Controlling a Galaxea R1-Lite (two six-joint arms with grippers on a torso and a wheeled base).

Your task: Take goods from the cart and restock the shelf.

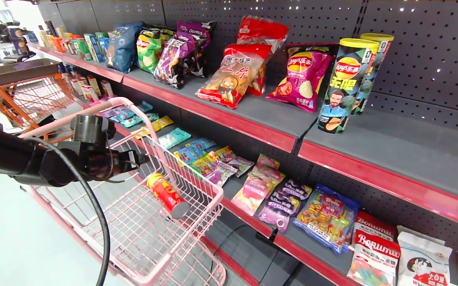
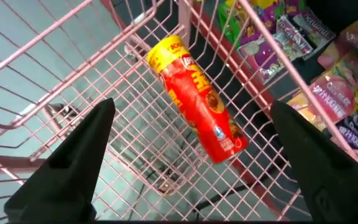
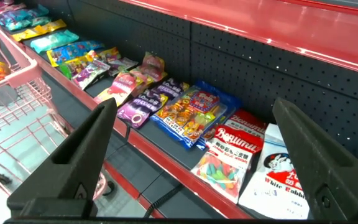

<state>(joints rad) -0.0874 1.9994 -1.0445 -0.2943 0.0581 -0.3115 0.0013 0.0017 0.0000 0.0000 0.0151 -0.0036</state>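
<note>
Left claw (image 2: 192, 106) is spread wide and holds nothing, hanging over the basket of the pink cart (image 1: 197, 186). The red chip can (image 2: 194, 99) is directly below the claw, lying on its side on the wire floor. In the left wrist view it sits between the two fingers (image 2: 73, 162), touched by neither. Its yellow-lidded end is nearer the claw and its grey base end is farther off. The can runs alongside the cart wall on the shelf side.

Right claw (image 3: 194, 106) is also spread wide and empty, well apart from the can. The lower shelf (image 3: 166, 146) is just ahead of and below it.

The setting is a store aisle with a pale floor (image 1: 6, 238) and a dark pegboard wall (image 1: 431, 59). The shelves are grey with red front edges.

The upper shelf (image 1: 392, 147) is above and beyond the left claw. It holds chip bags (image 1: 233, 75) in blue, green, purple, red and magenta, propped against the pegboard. Next to them stand two tall cans (image 1: 342, 85) with yellow lids, upright, one just behind the other.

The lower shelf holds flat candy packets (image 3: 188, 115) in a row, with red and white bags (image 3: 272, 171) nearest the right claw.

An orange cart (image 1: 26, 95) stands behind the left claw's arm, farther down the aisle.
</note>
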